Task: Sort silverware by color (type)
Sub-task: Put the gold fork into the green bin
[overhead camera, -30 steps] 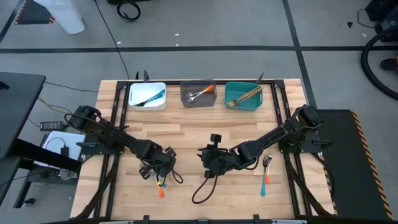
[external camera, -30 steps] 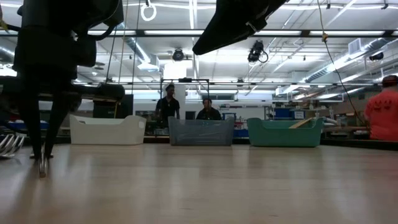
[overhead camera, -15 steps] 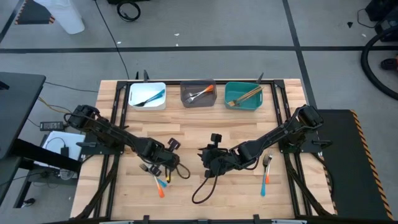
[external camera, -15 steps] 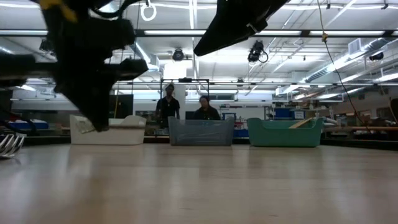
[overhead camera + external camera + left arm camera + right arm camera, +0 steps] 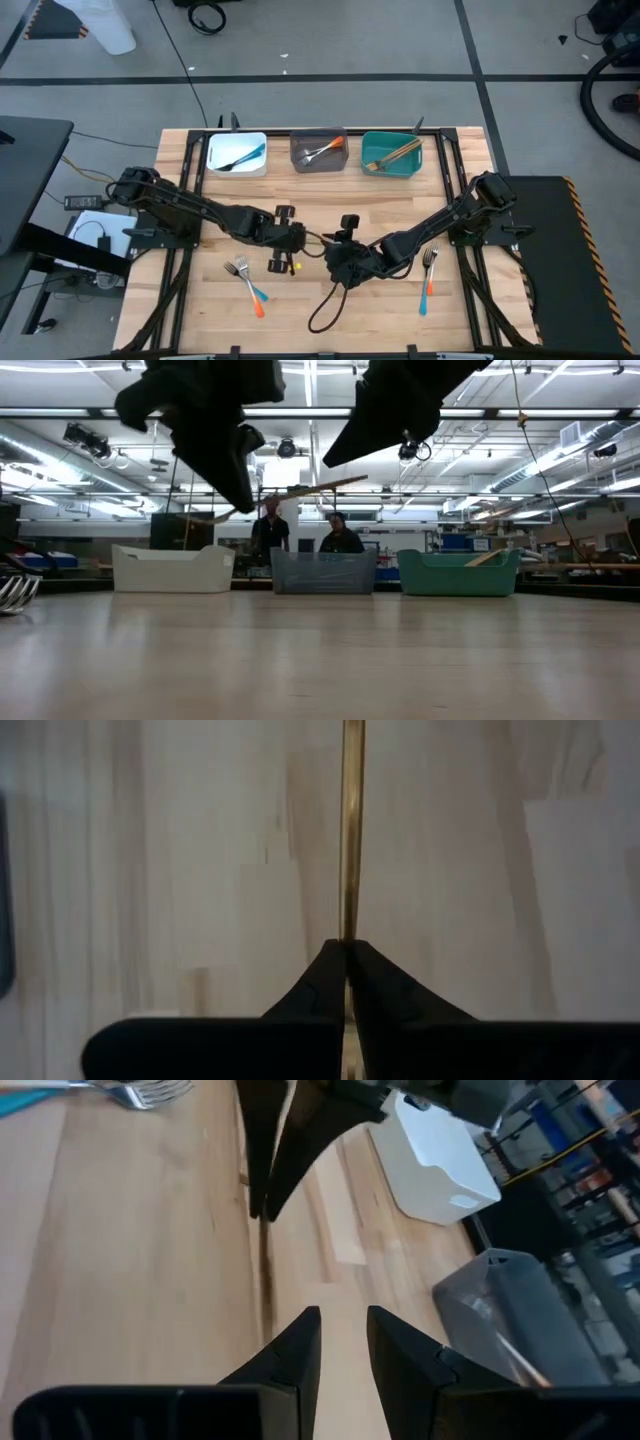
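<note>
1. The left gripper (image 5: 345, 955) is pinched tight on a gold utensil (image 5: 350, 830), gripping it near one end so the rest sticks out ahead of the fingers.
2. It hangs above mid-table (image 5: 320, 215), with the gold piece (image 5: 290, 495) carried almost level, well clear of the wood; my guess is the height is to hand it to the right gripper.
3. The right gripper (image 5: 340, 1330) waits just to the right of it, fingers slightly apart and holding nothing.
4. On the near left lie a blue-handled fork (image 5: 244, 279) and an orange-handled piece (image 5: 258, 308); another orange-and-blue pair (image 5: 429, 272) lies on the right.
5. At the far edge stand the white bin (image 5: 237, 155), grey bin (image 5: 318, 152) and teal bin (image 5: 391, 153).
6. The teal bin already holds gold pieces, so that looks like where this one belongs.
</note>
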Motion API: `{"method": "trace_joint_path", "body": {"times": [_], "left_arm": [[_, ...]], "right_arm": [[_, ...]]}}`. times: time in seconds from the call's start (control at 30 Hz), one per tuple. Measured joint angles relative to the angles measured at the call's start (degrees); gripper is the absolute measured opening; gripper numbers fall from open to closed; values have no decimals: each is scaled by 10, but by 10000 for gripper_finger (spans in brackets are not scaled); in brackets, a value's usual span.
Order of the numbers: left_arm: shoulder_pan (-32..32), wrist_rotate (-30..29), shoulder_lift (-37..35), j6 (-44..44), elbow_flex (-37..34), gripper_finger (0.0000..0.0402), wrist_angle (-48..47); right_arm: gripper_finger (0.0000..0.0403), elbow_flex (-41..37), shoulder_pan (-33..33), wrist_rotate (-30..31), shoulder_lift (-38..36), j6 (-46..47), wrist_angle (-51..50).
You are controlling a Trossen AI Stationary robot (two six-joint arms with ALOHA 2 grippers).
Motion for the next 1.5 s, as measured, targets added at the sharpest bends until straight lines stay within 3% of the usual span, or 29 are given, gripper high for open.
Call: {"method": "trace_joint_path", "body": {"times": [0.3,0.67,1.0,1.5], "left_arm": [[23,11,45,-88,80,14,-79],[39,59,54,-149,104,14,-32],[39,116,54,-195,104,14,13],[49,125,54,-196,104,14,16]], "right_arm": [[99,0,13,24,0,-111,6],[140,0,26,58,2,-150,-30],[117,0,26,50,2,-162,-48],[99,0,30,19,2,-168,-52]]}}
